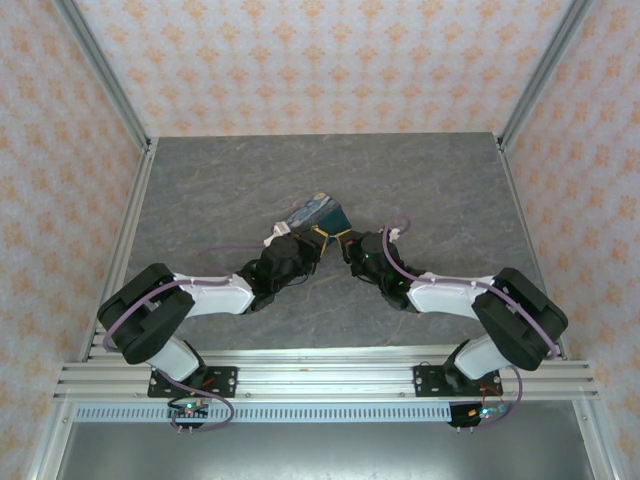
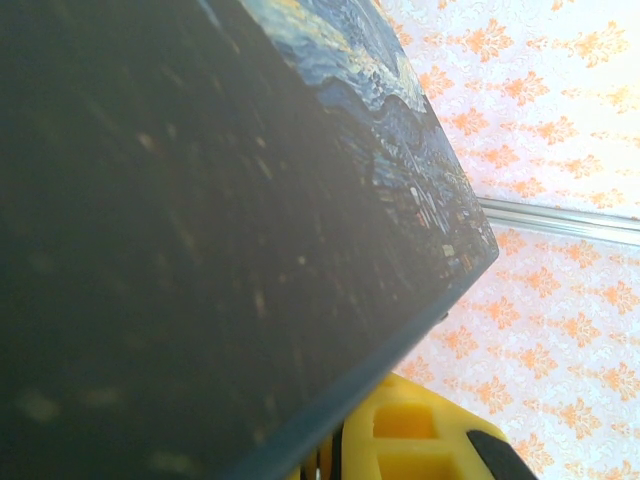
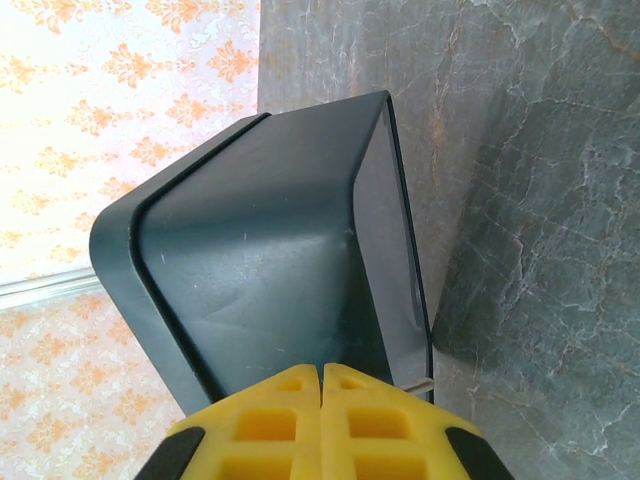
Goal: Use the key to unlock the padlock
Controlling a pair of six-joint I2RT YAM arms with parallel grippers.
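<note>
Orange-patterned wallpaper (image 1: 60, 150) and metal rails (image 1: 105, 90) close in a grey marbled worktop (image 1: 200, 190). The left claw (image 1: 308, 243) reaches to the box (image 1: 318, 213) at mid-worktop. Its wrist view adds the box's swirl-print top and one yellow finger (image 2: 420, 445) under the box's edge; whether that claw is apart or together I cannot tell. The right claw (image 1: 347, 245) sits at the box's near corner. Its wrist view shows yellow fingers (image 3: 270, 425) pressed together just beside the box's dark teal side. No padlock is in sight.
</note>
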